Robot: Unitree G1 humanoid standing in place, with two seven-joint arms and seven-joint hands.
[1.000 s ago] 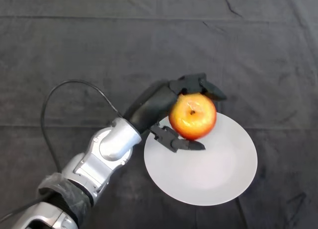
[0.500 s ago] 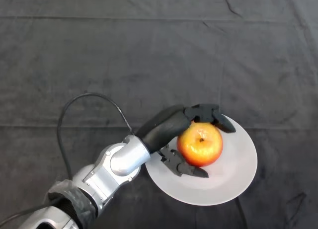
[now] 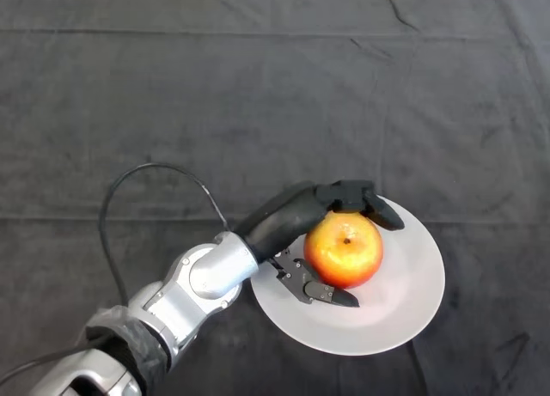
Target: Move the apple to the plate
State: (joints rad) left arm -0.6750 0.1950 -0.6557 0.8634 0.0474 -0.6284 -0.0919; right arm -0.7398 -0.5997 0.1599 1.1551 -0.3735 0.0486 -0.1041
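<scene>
Head view of the release step. The apple [image 3: 344,249], red and yellow with its stem pit facing up, sits over the middle part of the white plate [image 3: 404,306], which lies on the bench [image 3: 258,87] under a dark cloth. The left hand [image 3: 311,209] is curled round the apple: its fingers [image 3: 365,200] wrap the far side and its thumb [image 3: 314,286] is by the near side, and the hand is already opening to let the fruit go. Whether the apple's underside already bears on the plate cannot be told from this angle. The step in hand appears to be setting down and letting go. To do it well, the apple should be lowered until the plate clearly carries it, then the fingers and thumb spread evenly so neither side nudges the round fruit into a roll. The hand should then draw away toward the lower left, clear of the plate's near rim, so the plate is not dragged across the cloth.
</scene>
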